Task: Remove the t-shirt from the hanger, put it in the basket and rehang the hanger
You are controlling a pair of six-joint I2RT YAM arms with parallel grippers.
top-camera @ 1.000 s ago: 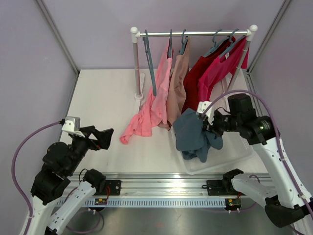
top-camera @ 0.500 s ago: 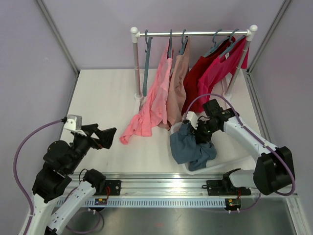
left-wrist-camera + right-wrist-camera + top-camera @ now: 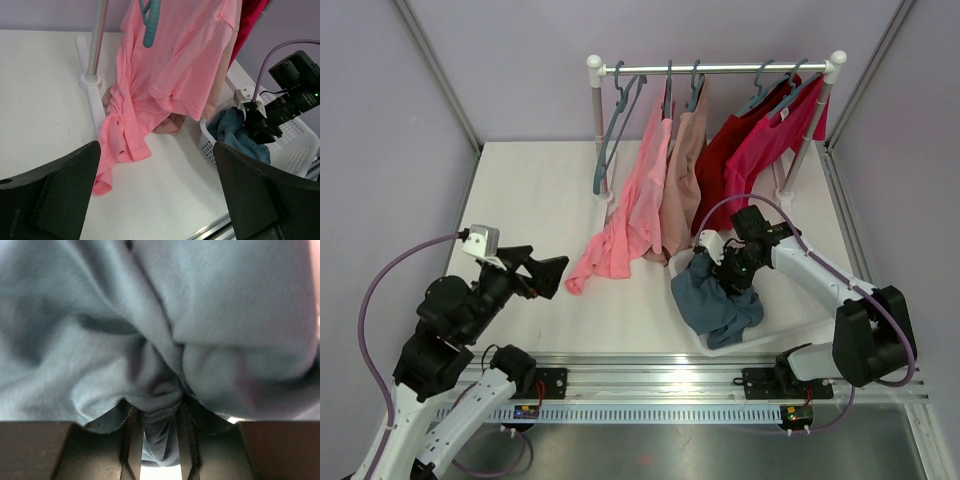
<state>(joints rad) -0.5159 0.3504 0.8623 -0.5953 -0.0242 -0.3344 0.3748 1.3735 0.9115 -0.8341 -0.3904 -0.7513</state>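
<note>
A blue-grey t-shirt (image 3: 708,300) lies bunched at the left end of a white basket (image 3: 812,312), spilling over its rim. My right gripper (image 3: 722,270) is part open around a fold of it. In the right wrist view the cloth (image 3: 150,315) fills the frame and a fold is between my gripper's fingers. An empty teal hanger (image 3: 610,130) hangs tilted at the left end of the rack rail (image 3: 720,69). My left gripper (image 3: 552,275) is open and empty above the table at the left. In its wrist view my left gripper (image 3: 156,150) frames pink cloth on the table.
A pink t-shirt (image 3: 630,215) hangs on a hanger and trails onto the table. A tan shirt (image 3: 682,180), a red one (image 3: 720,160) and a magenta one (image 3: 765,145) hang further right. The rack post (image 3: 599,130) stands behind. The basket (image 3: 300,140) shows at the right of the left wrist view.
My right gripper has come down and to the left with the blue-grey t-shirt, lowering it into the basket. The empty hanger has swung. My left gripper has shifted slightly to the right.
</note>
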